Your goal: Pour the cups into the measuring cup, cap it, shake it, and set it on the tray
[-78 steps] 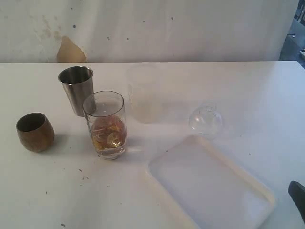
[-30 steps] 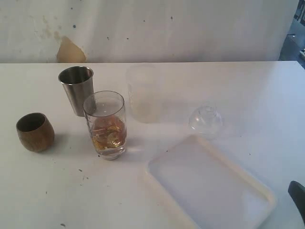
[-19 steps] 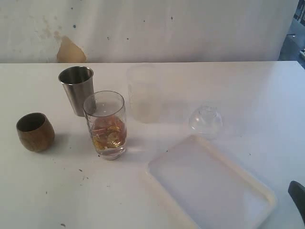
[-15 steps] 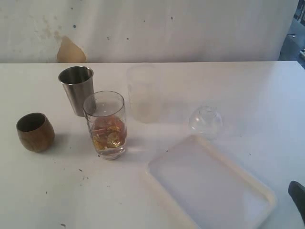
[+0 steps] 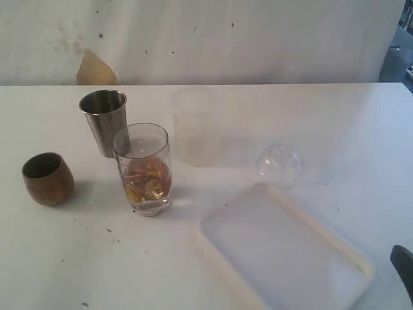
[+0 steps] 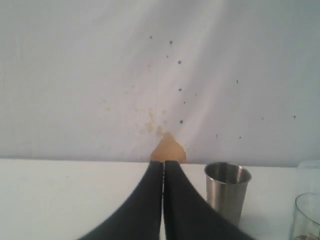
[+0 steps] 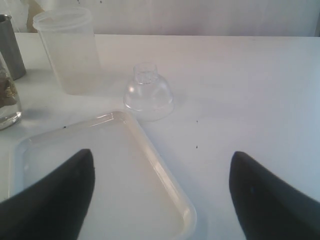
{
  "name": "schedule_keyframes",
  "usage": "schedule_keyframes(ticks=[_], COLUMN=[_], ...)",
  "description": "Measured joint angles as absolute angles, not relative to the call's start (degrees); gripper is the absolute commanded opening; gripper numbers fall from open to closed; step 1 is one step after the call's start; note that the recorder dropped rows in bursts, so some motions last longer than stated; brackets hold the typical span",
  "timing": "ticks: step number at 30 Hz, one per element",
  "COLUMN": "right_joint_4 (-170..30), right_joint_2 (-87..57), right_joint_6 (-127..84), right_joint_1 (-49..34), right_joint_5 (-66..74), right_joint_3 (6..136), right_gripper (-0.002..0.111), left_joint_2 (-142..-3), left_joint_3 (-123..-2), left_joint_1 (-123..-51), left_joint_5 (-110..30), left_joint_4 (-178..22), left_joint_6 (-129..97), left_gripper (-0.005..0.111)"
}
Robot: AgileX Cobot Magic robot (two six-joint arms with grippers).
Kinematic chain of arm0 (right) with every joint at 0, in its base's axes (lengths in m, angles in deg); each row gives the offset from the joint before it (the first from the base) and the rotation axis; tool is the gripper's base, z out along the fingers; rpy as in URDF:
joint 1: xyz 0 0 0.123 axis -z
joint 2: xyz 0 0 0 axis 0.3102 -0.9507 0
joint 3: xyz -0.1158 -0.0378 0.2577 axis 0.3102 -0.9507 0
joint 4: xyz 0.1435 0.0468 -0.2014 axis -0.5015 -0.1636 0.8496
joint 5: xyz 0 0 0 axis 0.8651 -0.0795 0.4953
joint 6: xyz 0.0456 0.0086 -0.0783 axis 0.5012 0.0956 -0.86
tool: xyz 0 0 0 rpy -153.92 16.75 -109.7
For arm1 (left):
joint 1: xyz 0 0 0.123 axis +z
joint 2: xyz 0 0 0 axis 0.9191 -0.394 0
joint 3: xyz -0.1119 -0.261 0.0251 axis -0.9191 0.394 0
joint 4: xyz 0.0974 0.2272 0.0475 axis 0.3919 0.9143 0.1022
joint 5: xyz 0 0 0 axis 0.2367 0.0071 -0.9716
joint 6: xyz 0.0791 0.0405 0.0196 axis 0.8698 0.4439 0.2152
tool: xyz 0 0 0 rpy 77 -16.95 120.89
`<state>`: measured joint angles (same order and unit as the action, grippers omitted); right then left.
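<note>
Holding my right gripper (image 7: 161, 153) wide and empty beside the tray (image 7: 159, 174), my left gripper (image 6: 163, 165) pinched together on nothing.

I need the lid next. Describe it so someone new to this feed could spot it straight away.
Find the white tray, the largest thing on the table. Just beyond its far edge, apart from it, sits the lid: a low clear dome with a small neck on top. Unlike the tall frosted container nearby, it is squat and fully see-through.
</note>
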<state>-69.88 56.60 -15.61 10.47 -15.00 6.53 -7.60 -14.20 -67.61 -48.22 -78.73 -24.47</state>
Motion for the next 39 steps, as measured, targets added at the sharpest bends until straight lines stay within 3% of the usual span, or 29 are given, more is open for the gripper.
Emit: schedule_keyframes(ticks=[14, 39], right_joint_4=[-69.88, -69.88], right_joint_2=[56.6, 56.6], right_joint_6=[-15.61, -15.61], right_joint_1=[10.47, 10.47], right_joint_5=[-15.0, -15.0], right_joint_3=[6.53, 6.53], right_gripper=[0.069, 0.069], left_joint_2=[-2.99, -2.99], left_joint_3=[-2.4, -2.13], left_joint_1=[-67.61, -67.61], left_joint_5=[-52.6, -53.29], left_joint_4=[-78.96, -79.4], left_joint_6=[-29.15, -26.97], left_gripper=[0.001, 0.001])
